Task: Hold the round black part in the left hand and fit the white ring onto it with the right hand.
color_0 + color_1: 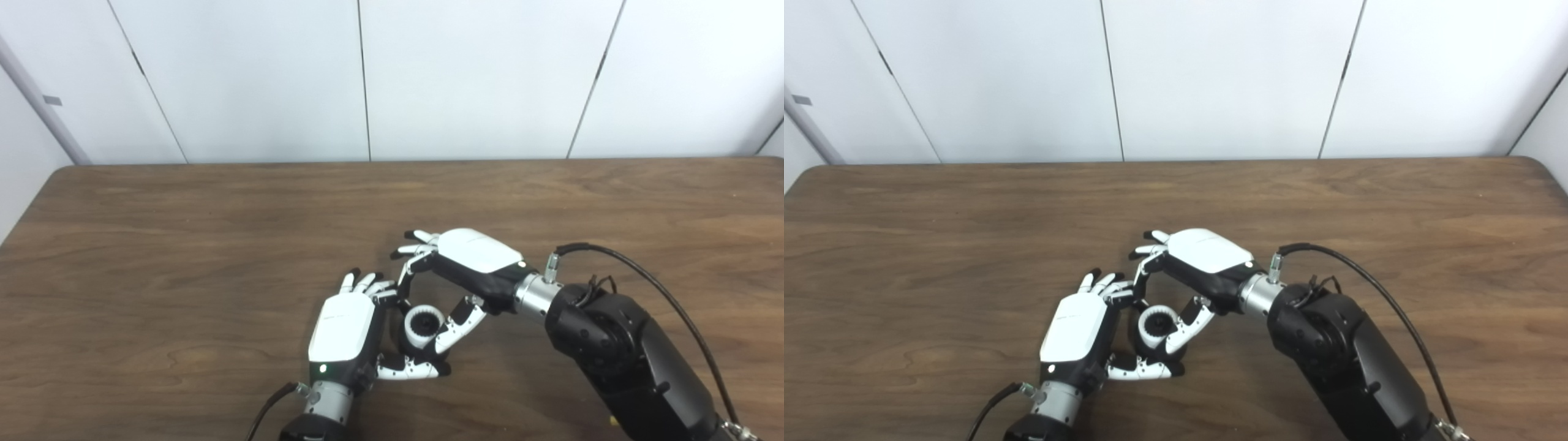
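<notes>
- Hands meet low over the bench (pixel 184 245) in the left eye view: the left hand (pixel 343 327) cups the round black part (pixel 405 334) between fingers and thumb, apparently to steady it, opening turned up.
- White ring (pixel 424 326) sits on top of that part, toothed inside, its dark centre showing; whether it is fully seated I cannot tell.
- Right eye view shows the right hand (pixel 1200 254) arched over from the far side, a finger and the thumb pinching the ring's rim, other fingers spread away.
- Judging by this, fitting is under way; a crooked push could jam the ring.
</notes>
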Action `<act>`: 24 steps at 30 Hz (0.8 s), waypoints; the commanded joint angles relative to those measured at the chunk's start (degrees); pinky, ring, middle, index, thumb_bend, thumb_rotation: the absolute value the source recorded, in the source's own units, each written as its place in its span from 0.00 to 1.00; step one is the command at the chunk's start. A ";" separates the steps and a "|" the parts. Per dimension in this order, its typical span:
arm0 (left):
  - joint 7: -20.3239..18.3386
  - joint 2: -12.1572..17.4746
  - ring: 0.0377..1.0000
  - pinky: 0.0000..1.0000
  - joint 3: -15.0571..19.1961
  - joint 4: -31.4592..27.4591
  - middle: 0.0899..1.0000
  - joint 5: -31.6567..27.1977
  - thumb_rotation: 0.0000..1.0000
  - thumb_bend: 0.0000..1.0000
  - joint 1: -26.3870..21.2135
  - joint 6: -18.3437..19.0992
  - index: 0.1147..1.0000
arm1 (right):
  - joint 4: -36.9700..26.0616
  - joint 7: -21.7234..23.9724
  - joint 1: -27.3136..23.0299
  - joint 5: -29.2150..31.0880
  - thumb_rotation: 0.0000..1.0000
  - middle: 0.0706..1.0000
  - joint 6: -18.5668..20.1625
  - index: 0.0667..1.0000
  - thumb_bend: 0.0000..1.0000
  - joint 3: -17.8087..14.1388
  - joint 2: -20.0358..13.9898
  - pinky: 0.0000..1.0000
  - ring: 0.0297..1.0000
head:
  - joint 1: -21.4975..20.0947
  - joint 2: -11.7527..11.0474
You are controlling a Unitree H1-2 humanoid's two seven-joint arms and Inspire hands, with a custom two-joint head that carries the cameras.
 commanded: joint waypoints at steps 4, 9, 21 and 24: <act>-0.39 0.19 0.89 1.00 -0.58 -0.47 0.77 0.79 0.05 0.52 0.00 -0.13 0.42 | -1.21 -0.93 -1.80 -0.13 0.27 0.90 -0.04 0.62 0.98 -0.77 0.20 0.97 1.00 | -0.11 -0.05; -0.28 0.26 0.89 1.00 -0.45 -0.23 0.77 0.50 0.05 0.52 -0.11 -0.20 0.42 | -0.88 -1.23 -1.72 0.34 0.24 0.89 -0.32 0.57 0.94 -1.03 0.15 0.98 1.00 | -0.21 -0.01; -0.28 0.43 0.90 1.00 0.10 0.05 0.77 -0.25 0.05 0.52 -0.35 -0.30 0.42 | -2.41 -0.51 -2.57 1.51 0.23 0.89 1.19 0.56 0.92 -3.21 -0.67 1.00 1.00 | -1.15 -0.15; -0.20 0.62 0.90 1.00 0.20 0.09 0.77 -0.46 0.05 0.52 -0.41 -0.42 0.42 | -3.49 0.02 -2.88 2.07 0.22 0.89 2.07 0.56 0.92 -4.38 -1.07 1.00 1.00 | -1.34 -0.24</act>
